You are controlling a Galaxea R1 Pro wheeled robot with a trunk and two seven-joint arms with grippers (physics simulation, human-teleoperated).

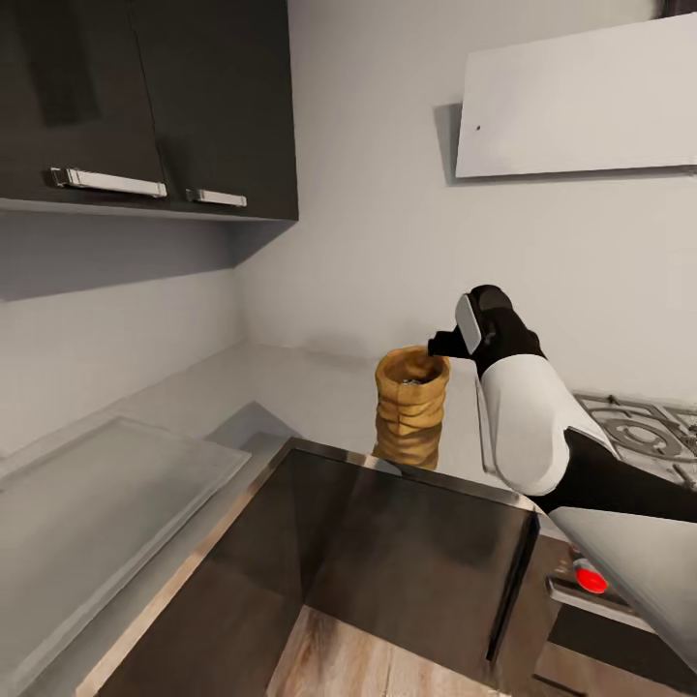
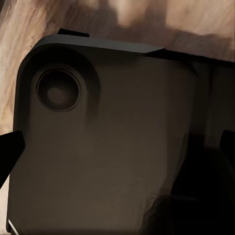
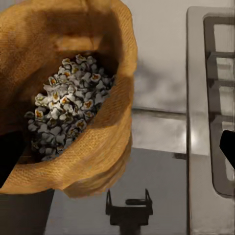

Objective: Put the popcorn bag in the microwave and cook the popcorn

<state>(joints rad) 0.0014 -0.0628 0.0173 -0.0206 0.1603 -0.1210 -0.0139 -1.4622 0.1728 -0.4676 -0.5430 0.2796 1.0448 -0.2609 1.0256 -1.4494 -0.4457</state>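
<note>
Head view: the popcorn bag (image 1: 412, 407) stands upright on the grey surface (image 1: 290, 387), beside the hob (image 1: 644, 431). The right pincer (image 1: 443, 344) is held at its rim; the pick-up step is judged in hand. Dark wall cabinets (image 1: 145, 106) hang above.

Left wrist view: the left pincer's fingertips (image 2: 10, 149) are spread, nothing held.

Right wrist view: the bag's mouth shows popcorn (image 3: 71, 105). Whether the right pincer grips cannot be told; a secure hold on the rim is needed next.

Right claw (image 1: 440, 343) at the popcorn bag (image 1: 411, 407) rim — bag upright on the countertop (image 1: 290, 392).
</note>
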